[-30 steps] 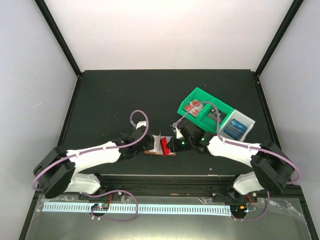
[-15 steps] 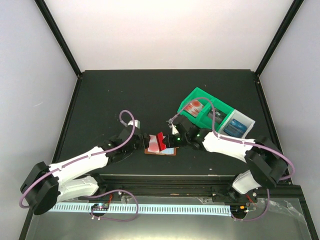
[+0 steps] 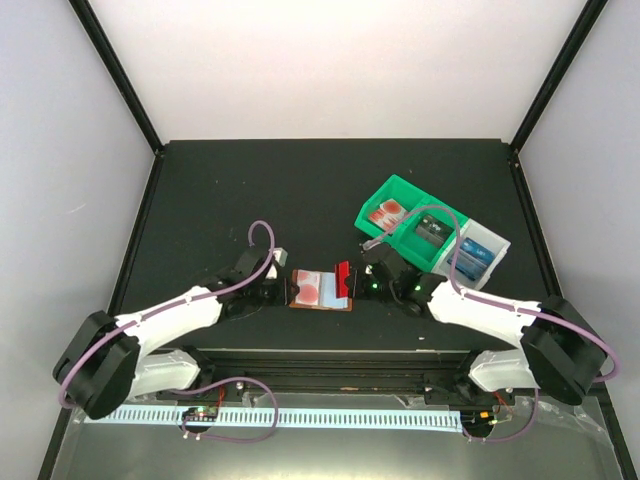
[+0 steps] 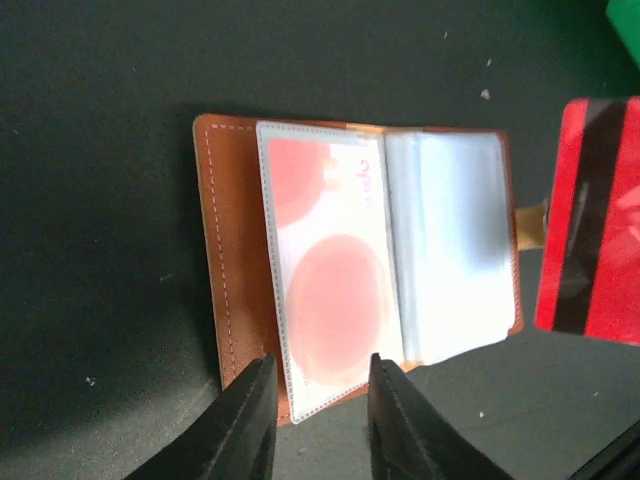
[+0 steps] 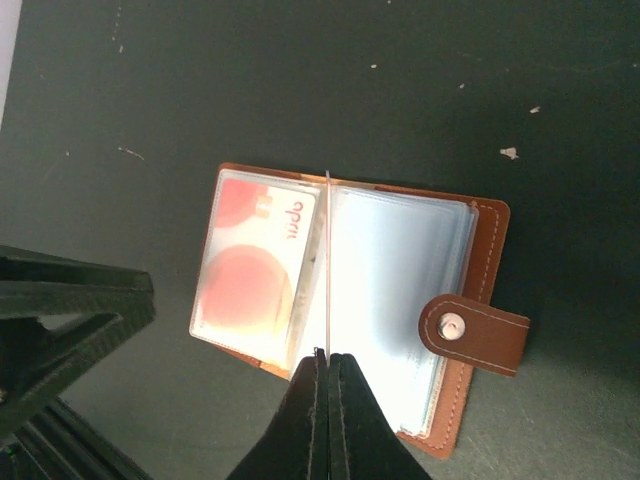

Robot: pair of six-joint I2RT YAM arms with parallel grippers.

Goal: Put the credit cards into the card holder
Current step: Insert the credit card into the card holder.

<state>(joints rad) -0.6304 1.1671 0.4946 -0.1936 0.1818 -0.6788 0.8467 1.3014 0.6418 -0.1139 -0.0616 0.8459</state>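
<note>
The right gripper (image 5: pixel 325 368) was closed on a red card (image 4: pixel 590 260). It held the card by its lower edge, so the card stood on edge straight ahead of the fingertips. In the right wrist view the card showed only as a thin line over the middle fold of the card holder (image 5: pixel 400 290). I could not tell if the card touched the fold.

The card holder lay open and flat on the black table (image 3: pixel 220 190), just under and ahead of this gripper. Its snap tab (image 5: pixel 472 332) stuck out to the right of the fingers. A card with red circles (image 5: pixel 250 270) sat in the clear sleeve to the left of the held card.

The left gripper (image 4: pixel 318 420) stood at the opposite edge of the holder. Its fingers (image 4: pixel 248 425) were a little apart, and their tips were clear of the holder.

Beyond the right gripper and to its right, a green bin (image 3: pixel 400 187) and a grey bin (image 3: pixel 497 243) held more cards (image 3: pixel 385 212).
</note>
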